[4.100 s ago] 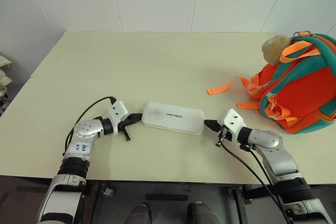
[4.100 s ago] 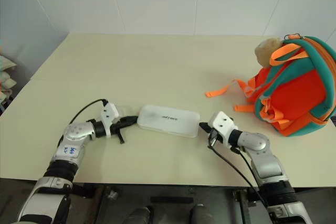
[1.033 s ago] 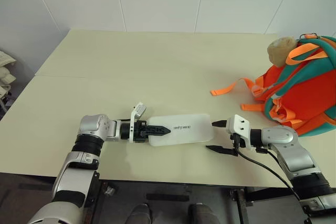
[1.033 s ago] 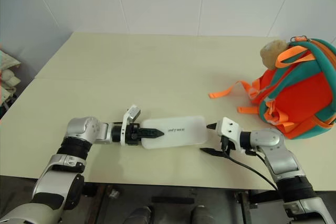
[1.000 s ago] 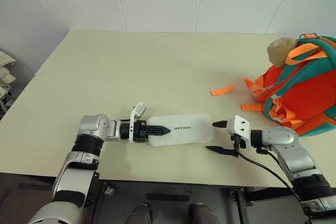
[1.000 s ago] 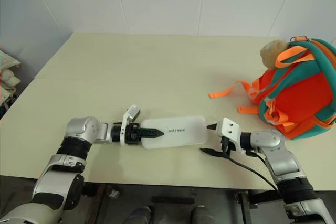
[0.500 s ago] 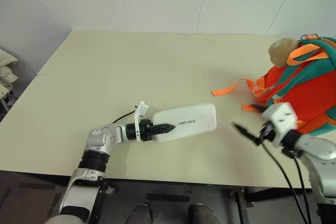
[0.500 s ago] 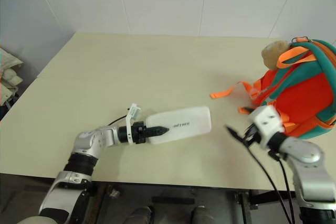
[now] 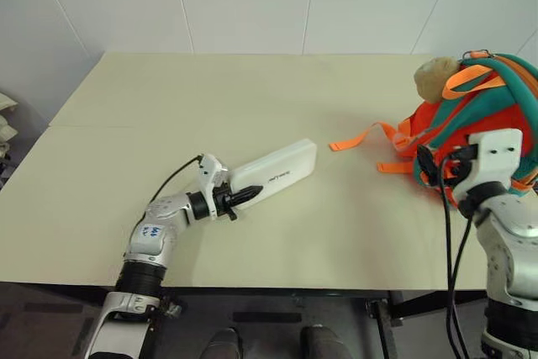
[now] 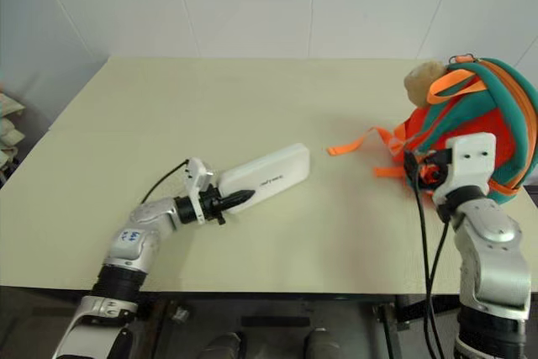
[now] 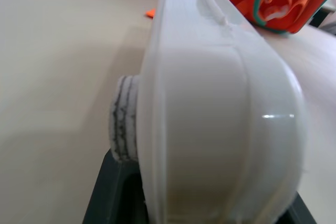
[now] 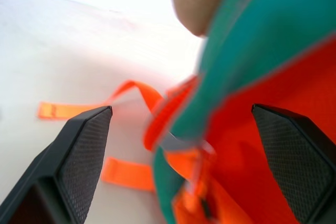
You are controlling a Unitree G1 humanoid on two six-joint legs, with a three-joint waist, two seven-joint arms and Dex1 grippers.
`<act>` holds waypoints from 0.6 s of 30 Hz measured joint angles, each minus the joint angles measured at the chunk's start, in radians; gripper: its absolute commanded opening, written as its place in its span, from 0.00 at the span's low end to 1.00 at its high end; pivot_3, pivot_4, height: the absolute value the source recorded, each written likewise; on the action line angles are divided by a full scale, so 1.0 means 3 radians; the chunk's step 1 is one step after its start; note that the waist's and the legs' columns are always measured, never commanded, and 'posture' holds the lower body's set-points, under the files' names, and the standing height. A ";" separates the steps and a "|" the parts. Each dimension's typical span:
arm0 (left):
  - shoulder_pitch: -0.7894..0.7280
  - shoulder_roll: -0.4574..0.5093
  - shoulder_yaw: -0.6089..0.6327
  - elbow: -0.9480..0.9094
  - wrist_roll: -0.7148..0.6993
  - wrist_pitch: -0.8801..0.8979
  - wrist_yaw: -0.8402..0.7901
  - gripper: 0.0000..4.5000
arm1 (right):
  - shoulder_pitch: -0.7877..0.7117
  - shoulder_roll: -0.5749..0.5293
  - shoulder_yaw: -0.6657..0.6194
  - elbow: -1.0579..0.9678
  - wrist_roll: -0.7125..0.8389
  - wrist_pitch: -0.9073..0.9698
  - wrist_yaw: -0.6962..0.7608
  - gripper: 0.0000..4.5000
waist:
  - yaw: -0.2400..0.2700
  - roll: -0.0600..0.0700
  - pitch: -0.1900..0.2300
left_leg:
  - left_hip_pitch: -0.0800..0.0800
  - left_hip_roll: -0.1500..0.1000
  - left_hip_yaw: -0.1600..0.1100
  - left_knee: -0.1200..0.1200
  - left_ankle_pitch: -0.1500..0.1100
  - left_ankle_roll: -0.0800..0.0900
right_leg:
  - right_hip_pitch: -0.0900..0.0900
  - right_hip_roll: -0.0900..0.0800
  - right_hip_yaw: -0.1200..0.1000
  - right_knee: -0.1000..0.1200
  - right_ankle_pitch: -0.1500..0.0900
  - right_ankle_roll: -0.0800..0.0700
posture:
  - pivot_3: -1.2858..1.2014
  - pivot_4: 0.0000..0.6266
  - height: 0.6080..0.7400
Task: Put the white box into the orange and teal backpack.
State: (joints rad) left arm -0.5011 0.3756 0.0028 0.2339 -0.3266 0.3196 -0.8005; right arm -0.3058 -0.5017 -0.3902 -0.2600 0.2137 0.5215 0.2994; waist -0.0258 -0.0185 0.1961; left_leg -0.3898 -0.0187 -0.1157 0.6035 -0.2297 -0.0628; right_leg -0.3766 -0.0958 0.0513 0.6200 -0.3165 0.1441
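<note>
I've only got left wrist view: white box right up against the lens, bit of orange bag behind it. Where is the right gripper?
Observer: The right gripper is up at the front of the backpack, fingers spread wide, nothing between them.
Operator: Is the box off the table?
Observer: The white box is held at one end by the left gripper; its far end points toward the backpack, across a stretch of bare table.
Operator: Bag open?
Observer: Can't tell. An orange strap trails from it across the table toward the box, and a tan plush charm sits at its top.
</note>
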 measured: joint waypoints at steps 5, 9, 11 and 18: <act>0.0134 0.0264 0.0133 -0.0247 -0.0001 0.0005 0.0045 0.27 | -0.0330 0.0007 0.0158 0.0470 -0.0065 -0.0183 -0.0033 1.00 | -0.0020 0.0000 0.0000 | -0.0002 0.0000 0.0005 -0.0024 -0.0001 0.0000 | -0.0017 0.0001 0.0009 -0.0001 0.0000 0.0002 | 0.52 0.24 1.00; 0.0307 0.0455 0.0329 -0.0501 -0.0006 0.0083 0.0161 0.27 | -0.0720 -0.0001 0.0235 0.1159 -0.0281 -0.0507 -0.0253 1.00 | -0.0012 0.0000 0.0000 | -0.0016 0.0001 0.0017 -0.0034 0.0001 -0.0002 | -0.0046 0.0001 0.0020 0.0008 -0.0001 0.0001 | 0.52 0.24 1.00; 0.0357 0.0468 0.0403 -0.0549 -0.0009 0.0109 0.0231 0.27 | -0.0829 -0.0002 0.0257 0.1401 -0.0339 -0.0609 -0.0299 1.00 | -0.0005 0.0000 0.0000 | -0.0029 0.0001 0.0016 -0.0033 0.0003 -0.0004 | -0.0058 0.0001 0.0020 0.0011 -0.0001 0.0001 | 0.52 0.24 1.00; 0.0406 0.0397 0.0432 -0.0628 -0.0016 0.0151 0.0345 0.27 | -0.1211 0.0030 0.0408 0.2101 -0.0388 -0.1162 -0.0297 0.87 | -0.0007 0.0001 0.0001 | -0.0041 -0.0001 0.0016 -0.0025 0.0004 -0.0002 | -0.0062 0.0001 0.0020 0.0008 0.0002 0.0005 | 0.52 0.24 1.00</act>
State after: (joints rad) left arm -0.3793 0.4947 0.1324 0.0456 -0.3313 0.3648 -0.6971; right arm -0.6692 -0.4927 -0.2677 0.3704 0.0974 0.1728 0.2105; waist -0.0280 -0.0184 0.1963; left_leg -0.4022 -0.0189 -0.1109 0.5959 -0.2286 -0.0633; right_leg -0.3953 -0.0956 0.0573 0.6224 -0.3160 0.1458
